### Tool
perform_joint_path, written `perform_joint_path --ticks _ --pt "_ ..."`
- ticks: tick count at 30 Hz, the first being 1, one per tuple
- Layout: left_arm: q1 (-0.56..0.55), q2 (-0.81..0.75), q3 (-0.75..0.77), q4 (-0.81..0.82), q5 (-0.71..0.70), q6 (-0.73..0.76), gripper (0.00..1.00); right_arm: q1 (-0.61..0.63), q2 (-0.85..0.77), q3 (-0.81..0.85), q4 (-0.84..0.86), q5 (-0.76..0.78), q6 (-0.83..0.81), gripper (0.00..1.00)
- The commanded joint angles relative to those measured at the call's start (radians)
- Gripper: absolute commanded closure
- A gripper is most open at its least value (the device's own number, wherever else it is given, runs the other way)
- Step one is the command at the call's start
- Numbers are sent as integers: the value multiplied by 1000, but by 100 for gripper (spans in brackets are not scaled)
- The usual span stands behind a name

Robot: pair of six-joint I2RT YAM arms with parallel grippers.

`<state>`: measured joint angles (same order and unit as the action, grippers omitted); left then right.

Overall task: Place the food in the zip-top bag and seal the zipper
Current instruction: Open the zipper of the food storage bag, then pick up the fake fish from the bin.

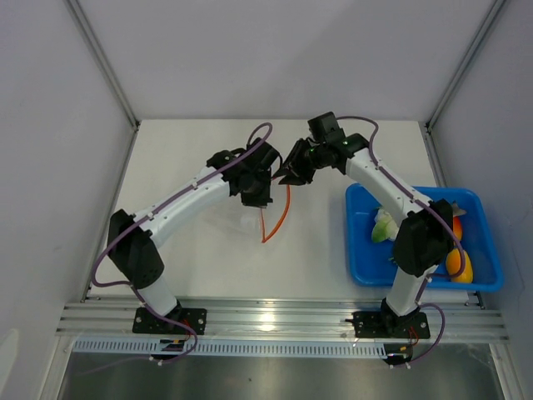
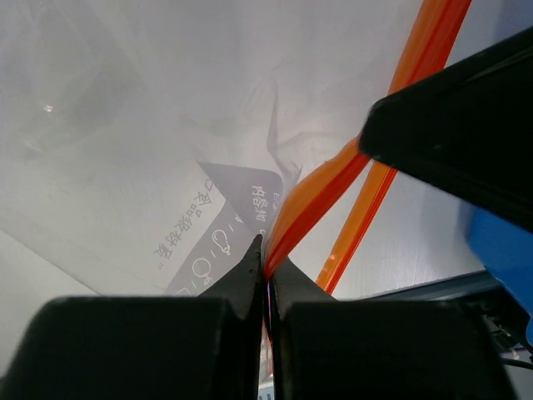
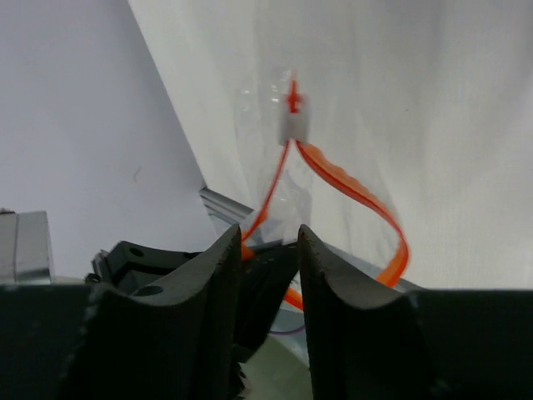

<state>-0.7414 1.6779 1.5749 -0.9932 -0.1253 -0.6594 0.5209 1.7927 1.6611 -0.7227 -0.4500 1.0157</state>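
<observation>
Bright, even light (close-ups soft)

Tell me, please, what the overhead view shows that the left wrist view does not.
Only the overhead view shows the left arm and right arm whole and the food, a green leafy piece and an orange fruit, lying in the blue tray. Only the left wrist view shows the left claw pinched shut on the zipper strip and the print on the clear bag. Both show the orange strip, the bag and some blue of the tray.
</observation>
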Motion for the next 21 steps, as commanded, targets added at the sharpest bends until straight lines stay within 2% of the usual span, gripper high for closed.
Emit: perform_joint_path --ticks 1,5,6,8,9,11,12,14,15,16,18,19,21 --pt "27 -23 17 36 65 38 100 -22 -32 55 -83 66 -141 63" --pt "43 -38 10 70 93 69 99 -53 -87 46 -83 43 -253 46" --pt "45 -49 1 79 96 82 99 -61 -113 51 -93 46 -279 36" --pt "50 -60 0 97 107 107 100 -62 -139 60 -128 97 -353 29" --pt "48 -61 0 103 113 116 100 -67 -169 65 -144 124 -373 22" --pt "50 -72 0 114 118 145 99 -79 -199 68 -187 212 -411 17" --pt "48 -75 5 120 118 153 99 -108 -225 62 -204 240 -410 3" --pt "51 -83 -3 128 150 178 99 -168 -254 -4 -228 228 -391 1" --pt "50 -87 -7 136 153 187 99 -211 -271 -41 -228 183 -362 1" --pt "50 -92 -9 140 153 193 99 -311 -311 -87 -215 136 -341 1" --pt "54 -110 -30 152 159 211 99 -410 -372 -240 -144 16 -292 1" --pt "57 -115 -36 169 162 216 99 -483 -403 -277 -123 2 -290 1" --pt "62 -138 -73 188 171 231 99 -512 -481 -296 -133 72 -311 1"
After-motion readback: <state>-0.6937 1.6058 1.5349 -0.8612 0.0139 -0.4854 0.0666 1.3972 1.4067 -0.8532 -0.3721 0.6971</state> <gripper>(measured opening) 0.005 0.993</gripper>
